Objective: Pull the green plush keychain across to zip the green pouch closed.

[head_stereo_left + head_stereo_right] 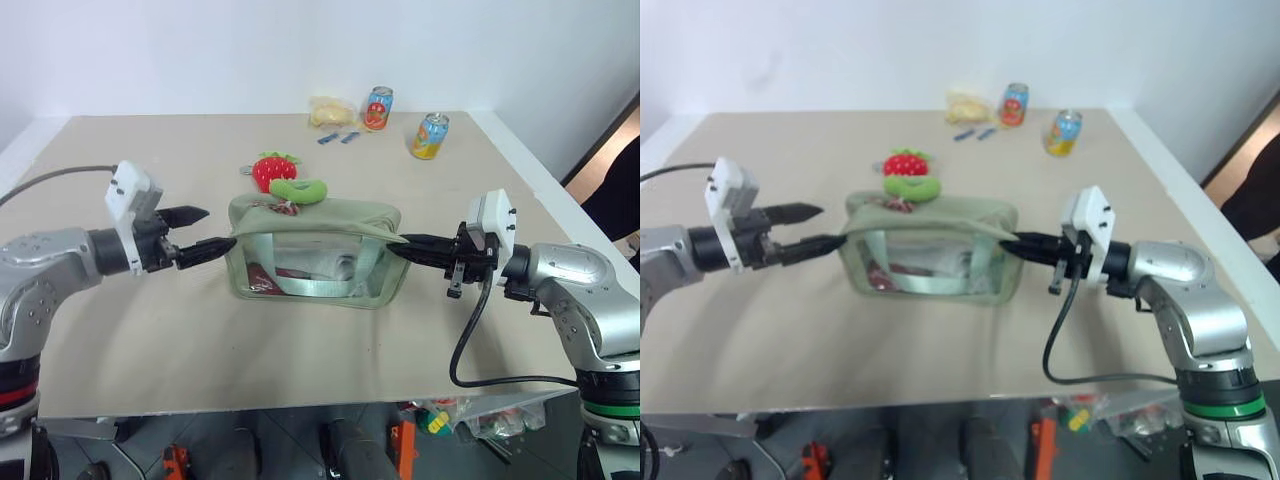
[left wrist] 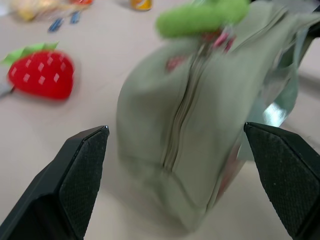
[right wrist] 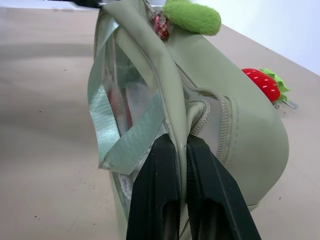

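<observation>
The green pouch (image 1: 314, 252) stands near the middle of the table (image 1: 150, 350), its clear side panel and webbing strap facing the robot, with a pincer at each end. At its three o'clock end the right gripper (image 3: 181, 150) is pressed together on the pouch's fabric edge beside the zipper, the cloth caught between its black fingers (image 3: 156, 195). At the nine o'clock end the left gripper (image 1: 205, 232) is spread wide and holds nothing; one of its fingertips (image 1: 222, 245) sits just at the pouch's end wall, the other is raised clear of it. The green plush keychain (image 1: 298, 190) lies on top of the pouch near its middle, apart from both grippers. Just behind it, toward twelve o'clock, is a red strawberry plush (image 1: 273, 169). Far back toward one o'clock stand two drink cans (image 1: 430, 135), with a yellowish packet (image 1: 330, 111) beside them
</observation>
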